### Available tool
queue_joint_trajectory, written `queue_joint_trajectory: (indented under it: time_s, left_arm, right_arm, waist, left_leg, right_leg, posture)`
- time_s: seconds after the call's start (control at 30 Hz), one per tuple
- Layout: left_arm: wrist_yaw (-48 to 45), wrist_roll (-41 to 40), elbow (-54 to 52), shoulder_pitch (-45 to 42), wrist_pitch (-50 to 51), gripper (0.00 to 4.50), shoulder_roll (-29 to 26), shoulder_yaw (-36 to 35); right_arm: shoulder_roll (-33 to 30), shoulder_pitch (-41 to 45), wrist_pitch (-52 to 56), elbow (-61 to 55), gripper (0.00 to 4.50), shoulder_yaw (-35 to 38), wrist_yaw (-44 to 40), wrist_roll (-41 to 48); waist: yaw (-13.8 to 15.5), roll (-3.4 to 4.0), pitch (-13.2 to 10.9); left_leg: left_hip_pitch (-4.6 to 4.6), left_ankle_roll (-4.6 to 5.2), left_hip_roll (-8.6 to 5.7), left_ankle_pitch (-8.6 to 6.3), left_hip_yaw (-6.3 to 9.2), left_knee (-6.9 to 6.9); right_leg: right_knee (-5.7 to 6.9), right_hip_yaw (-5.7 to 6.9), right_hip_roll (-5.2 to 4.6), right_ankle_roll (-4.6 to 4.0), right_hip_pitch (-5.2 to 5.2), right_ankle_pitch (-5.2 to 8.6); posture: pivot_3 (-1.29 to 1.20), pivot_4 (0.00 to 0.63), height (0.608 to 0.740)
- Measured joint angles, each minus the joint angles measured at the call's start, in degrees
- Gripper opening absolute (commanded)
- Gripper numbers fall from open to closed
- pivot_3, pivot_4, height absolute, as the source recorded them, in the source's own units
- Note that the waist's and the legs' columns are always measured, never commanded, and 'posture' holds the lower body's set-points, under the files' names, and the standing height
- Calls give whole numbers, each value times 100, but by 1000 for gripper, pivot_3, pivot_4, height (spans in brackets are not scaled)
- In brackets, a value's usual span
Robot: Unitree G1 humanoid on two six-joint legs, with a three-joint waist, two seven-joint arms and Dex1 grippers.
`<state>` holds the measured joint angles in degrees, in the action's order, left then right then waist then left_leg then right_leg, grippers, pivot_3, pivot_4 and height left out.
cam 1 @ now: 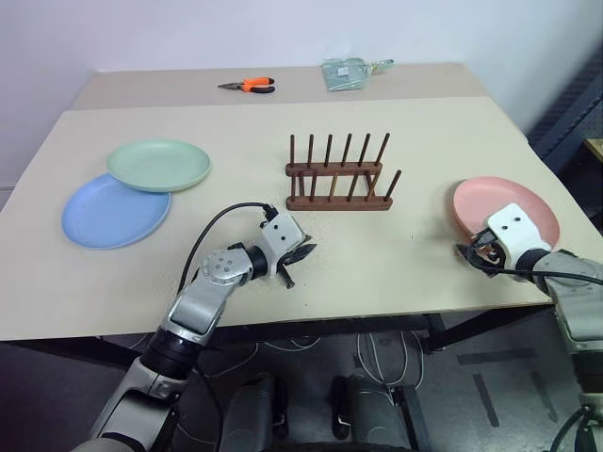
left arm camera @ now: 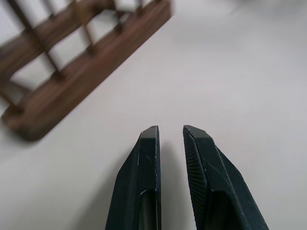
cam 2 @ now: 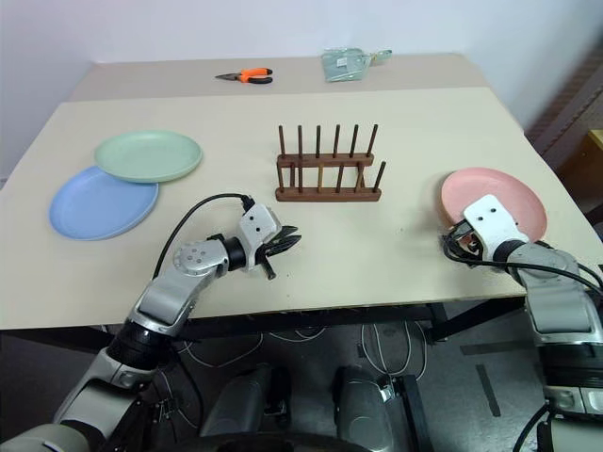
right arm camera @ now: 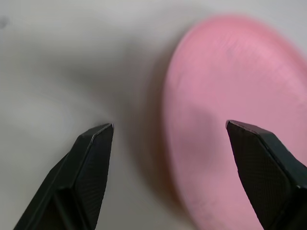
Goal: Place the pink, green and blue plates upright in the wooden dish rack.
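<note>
On the beige table (cam 1: pixel 396 254) the wooden dish rack (cam 1: pixel 337 178) stands near the middle with no plate in it, its thin pegs upright. Well to its left the green plate (cam 1: pixel 158 164) lies flat with its near edge overlapping the blue plate (cam 1: pixel 115 211), which also lies flat. Over at the right side the pink plate (cam 1: pixel 504 209) lies flat close to the table's edge. At that plate's near rim sits the right gripper (right arm camera: pixel 170 128), its two black fingers (right arm camera: pixel 88 148) spread wide, one over bare table and the other over the pink surface, gripping nothing. Just in front of the rack, the left gripper (left arm camera: pixel 170 130) hangs over bare table, its fingers nearly together with a narrow gap and nothing between them. Orange-handled pliers (cam 1: pixel 250 85) and a plastic packet (cam 1: pixel 349 72) lie at the far end
</note>
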<state>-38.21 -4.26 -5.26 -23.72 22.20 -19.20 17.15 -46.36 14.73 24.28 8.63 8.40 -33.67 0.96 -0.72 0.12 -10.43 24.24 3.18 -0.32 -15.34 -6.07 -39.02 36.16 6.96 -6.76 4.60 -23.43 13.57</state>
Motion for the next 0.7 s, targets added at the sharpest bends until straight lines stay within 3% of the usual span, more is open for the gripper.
queue_joint_trajectory:
  time_s: [0.23, 0.4, 0.47, 0.57, 0.7]
  left_arm:
    - [-11, 3, -16, -63, 102, 758, -55, -21]
    - [37, -2, -74, -21, 110, 758, -93, -128]
    - [113, -8, -98, 51, 153, 758, -119, -272]
    - [115, -26, -121, 64, 183, 758, -158, -375]
    - [91, -60, -100, 78, 207, 758, -315, -555]
  right_arm:
    - [49, 488, -374, 818, 20, -355, 310, -340]
    - [60, 520, -892, 743, 20, -342, 342, -340]
    - [254, 738, -949, 277, 20, -52, 200, 145]
    - [668, 1608, -134, -568, 20, 630, 109, 1552]
    - [1229, 2896, 1780, -1461, 20, 1732, 464, 4472]
  waist:
    - [43, 1, -1]
    - [29, 6, -4]
    - [-21, 21, -13]
    - [-6, 24, -14]
    - [70, 19, -13]
  left_leg:
    - [12, 4, -3, 0, 0, 0]
    - [12, 4, -3, 0, 0, -1]
    - [12, 1, -1, 2, -4, 0]
    - [11, -5, 5, 5, -1, 0]
    - [18, 3, 5, -1, 15, 1]
  right_leg:
    - [-2, 3, 3, 2, -6, 1]
    - [-1, 2, 5, 3, -7, 1]
    - [3, -4, 8, 3, -14, 1]
    - [9, -2, 14, 1, -15, 0]
    - [-3, 11, 2, -1, -11, 0]
  posture:
    - [0, 150, 740]
    - [0, 150, 740]
    - [0, 150, 740]
    - [0, 150, 740]
    - [0, 150, 740]
